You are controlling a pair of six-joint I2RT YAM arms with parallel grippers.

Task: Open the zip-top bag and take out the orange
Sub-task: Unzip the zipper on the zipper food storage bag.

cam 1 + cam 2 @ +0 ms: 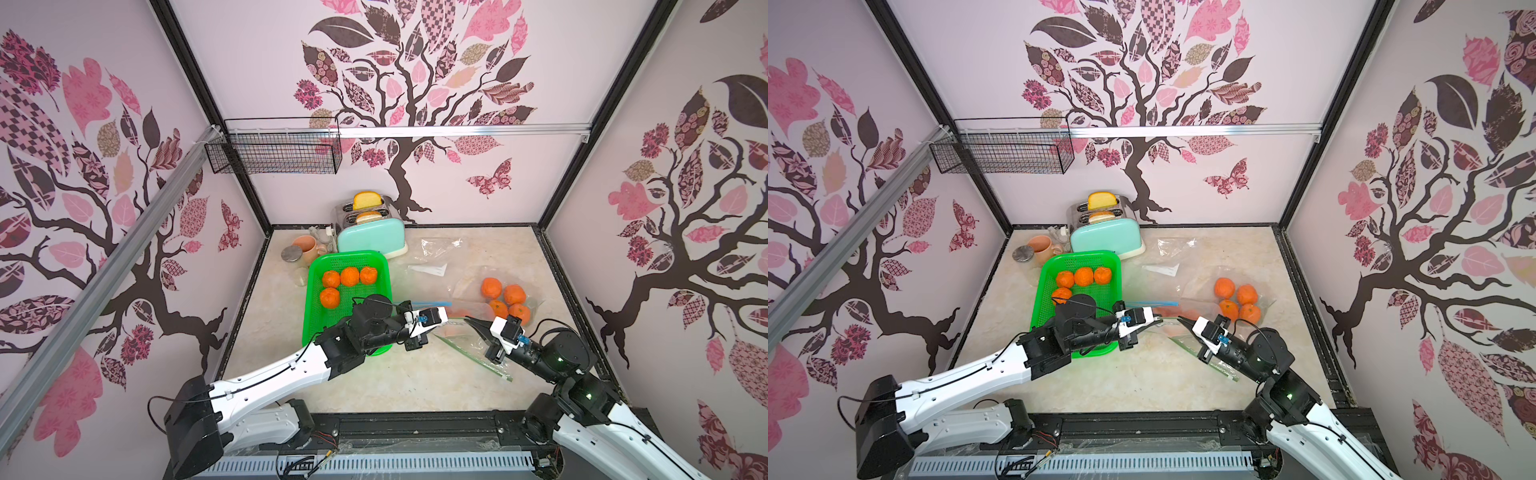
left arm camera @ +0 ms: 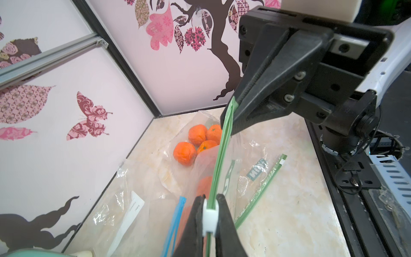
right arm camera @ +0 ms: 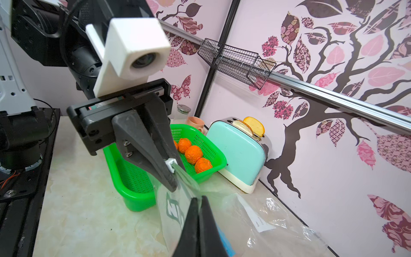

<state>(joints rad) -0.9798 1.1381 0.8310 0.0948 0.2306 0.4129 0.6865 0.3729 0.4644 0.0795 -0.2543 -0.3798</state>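
Clear plastic zip-top bag [image 2: 229,155]: green zip strip [image 2: 219,160], white slider [image 2: 209,219], grey-green lettering. Round orange fruit [image 2: 203,185] shows through the film. Bright green mesh plastic basket [image 1: 345,255]. Mint boxy toaster [image 1: 371,240], chrome top, cream base. Cream marbled stone-look worktop [image 1: 374,382]. Pale pink walls [image 1: 540,187]: dark-brown tree print, pink patterned leaves.

Your cell has three pale walls [image 1: 440,191], each bearing a tree decal [image 1: 400,174] with pink and brown leaves. Black posts [image 1: 193,70] mark the corners. An aluminium rail [image 1: 478,130] runs along the back wall — a black wire basket [image 1: 274,158] hangs at its end. Your floor [image 1: 374,374] is cream marble-look, evenly lit.
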